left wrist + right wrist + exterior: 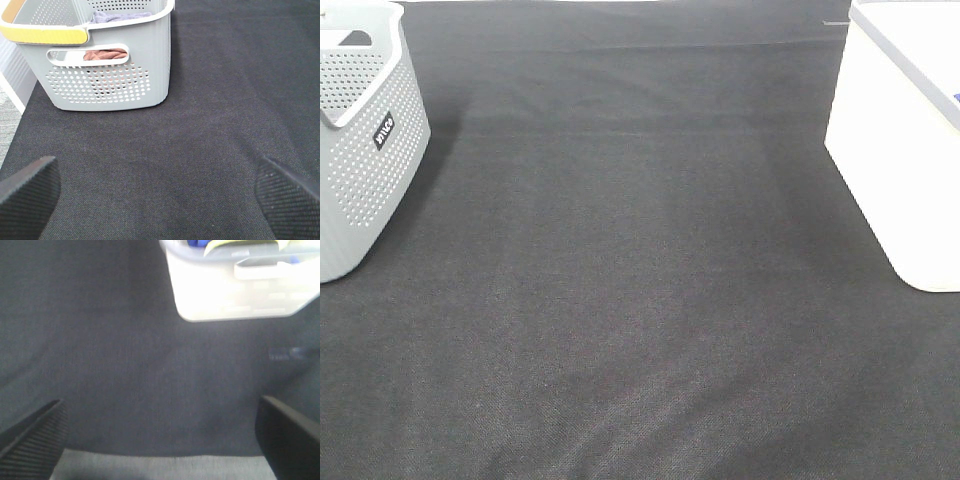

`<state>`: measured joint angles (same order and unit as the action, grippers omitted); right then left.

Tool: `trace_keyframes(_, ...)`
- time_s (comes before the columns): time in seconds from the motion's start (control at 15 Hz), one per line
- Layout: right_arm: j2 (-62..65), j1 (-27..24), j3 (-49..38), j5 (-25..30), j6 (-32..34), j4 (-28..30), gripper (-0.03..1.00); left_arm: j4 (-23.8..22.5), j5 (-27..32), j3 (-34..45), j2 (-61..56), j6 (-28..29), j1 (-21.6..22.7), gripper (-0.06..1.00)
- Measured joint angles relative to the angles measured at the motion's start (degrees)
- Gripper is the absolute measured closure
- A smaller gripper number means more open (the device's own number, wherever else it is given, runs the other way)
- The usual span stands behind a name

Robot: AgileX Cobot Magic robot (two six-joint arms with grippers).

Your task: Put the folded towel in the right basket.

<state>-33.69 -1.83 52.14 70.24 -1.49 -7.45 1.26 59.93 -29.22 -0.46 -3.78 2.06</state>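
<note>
Seen from the high camera, a dark cloth-covered bench (640, 300) stretches between two containers: a grey perforated basket (365, 150) at the left edge and a white basket (900, 160) at the right edge, both cut off by the frame. The two stand well apart, with bare dark cloth between them. Neither arm nor claw appears in this view, and no towel is visible on the bench.

From the left wrist camera, the left claw (160, 195) hangs above the bench (200, 125) with its two dark ribbed fingers (27, 192) spread wide, nothing between them. The grey basket (107, 75) sits ahead, its rim partly yellow. Through its handle slot a reddish-brown folded cloth (104, 54) shows, and a pale purple cloth (117, 16) lies higher inside, against the far wall.

From the right wrist camera, slightly blurred, the right claw (160, 437) is likewise wide open and empty, its dark fingers (35, 440) at the picture's two lower corners. The white basket (240, 290) stands ahead on the bench (100, 340), with blue and yellowish items (240, 244) showing at its rim; what they are cannot be told. A lighter grey strip (160, 467) runs along the bench's near edge. Which cloth is the folded towel of the task cannot be told for certain.
</note>
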Motion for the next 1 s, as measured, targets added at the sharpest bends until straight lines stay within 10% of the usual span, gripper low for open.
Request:
trace_keyframes(0.4,26.8,0.0,-10.5,0.0,0.1,6.6,0.00,0.0,0.0,0.0,0.0,0.0,0.0,-0.04)
trace_keyframes(1.0,33.9,2.6,-25.9,-6.1,3.2,11.2,0.00,0.1,0.0,0.0,0.0,0.0,0.0,-0.04)
